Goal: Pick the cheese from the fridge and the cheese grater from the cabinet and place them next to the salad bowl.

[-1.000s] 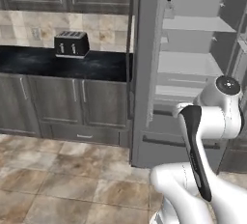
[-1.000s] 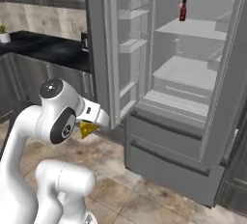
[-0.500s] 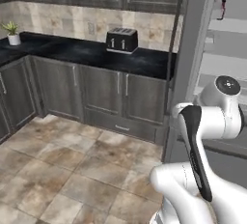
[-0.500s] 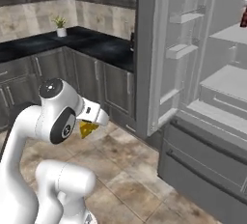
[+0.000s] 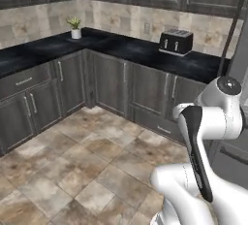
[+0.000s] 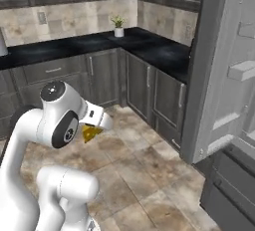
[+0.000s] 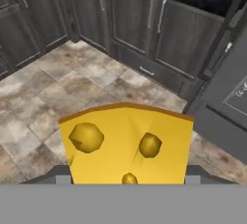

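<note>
cheese [image 7: 128,143]: yellow wedge with holes, sitting in the gripper; in the right base view it pokes out under the arm's wrist, over the tiled floor [image 6: 144,175], left of the fridge door.
gripper [image 7: 126,174]: clamped on the cheese; the fingertips are mostly hidden behind the wedge, so contact depth can't be read.
fridge [image 6: 226,75]: door stands open, white door shelves visible; its lower drawer fronts sit just right of the door's bottom edge.
counter [image 5: 140,49]: black top running into a corner, well left of the fridge; toaster [image 5: 176,41] on the stretch nearest the fridge, small potted plant [image 5: 75,26] in the far corner.
salad bowl: can't place it from here, nor the grater.
stage (judgement): cheese pick done; carry leg, with the grater half of the task not started.
risk 1: the wedge is wide next to the fingers; a sharp swing could twist it in the grip or drop it on the tiles.
risk 2: the open fridge door juts into the aisle; an arm sweep toward it could clip the door edge.
risk 3: arm is over open floor, well away from the lower cabinets [image 5: 121,86]; a close pass may bump the cheese on a handle.
</note>
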Controlling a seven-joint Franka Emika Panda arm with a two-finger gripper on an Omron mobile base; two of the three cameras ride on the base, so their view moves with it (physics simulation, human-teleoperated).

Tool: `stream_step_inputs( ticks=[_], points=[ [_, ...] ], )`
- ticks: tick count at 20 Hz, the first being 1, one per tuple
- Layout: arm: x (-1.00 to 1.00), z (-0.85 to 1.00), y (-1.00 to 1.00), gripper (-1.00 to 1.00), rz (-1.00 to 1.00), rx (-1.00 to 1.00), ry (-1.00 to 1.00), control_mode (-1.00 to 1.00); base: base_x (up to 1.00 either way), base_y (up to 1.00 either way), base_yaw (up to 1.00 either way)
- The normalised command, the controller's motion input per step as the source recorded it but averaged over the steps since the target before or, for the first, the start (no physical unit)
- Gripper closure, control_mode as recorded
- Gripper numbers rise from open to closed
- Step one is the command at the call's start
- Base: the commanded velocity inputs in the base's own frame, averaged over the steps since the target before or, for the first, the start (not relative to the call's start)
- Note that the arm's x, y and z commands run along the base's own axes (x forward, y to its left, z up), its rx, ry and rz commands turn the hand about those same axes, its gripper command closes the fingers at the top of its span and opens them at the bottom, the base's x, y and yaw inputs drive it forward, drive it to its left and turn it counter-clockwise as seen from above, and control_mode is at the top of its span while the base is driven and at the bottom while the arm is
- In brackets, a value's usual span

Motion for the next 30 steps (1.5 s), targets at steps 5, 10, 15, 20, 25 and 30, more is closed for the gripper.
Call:
stream_step_inputs(
  ticks=[5, 10, 15, 20, 25, 30],
  points=[
    [0.0, 0.0, 0.0, 1.0, 0.0, 0.0, 0.0, 1.0, -0.29, 0.51, 0.63],
    [0.0, 0.0, 0.0, 1.0, 0.0, 0.0, 0.0, 1.0, -0.17, 0.51, 0.66],
    [0.0, 0.0, 0.0, 1.0, 0.0, 0.0, 0.0, 1.0, -0.14, 0.49, 0.65],
    [0.0, 0.0, 0.0, 1.0, 0.0, 0.0, 0.0, 1.0, 0.0, 0.5, 0.63],
    [0.0, 0.0, 0.0, 1.0, 0.0, 0.0, 0.0, 1.0, 0.0, 0.5, 0.6],
    [0.0, 0.0, 0.0, 1.0, 0.0, 0.0, 0.0, 1.0, 0.04, 0.59, 0.55]
  ],
)
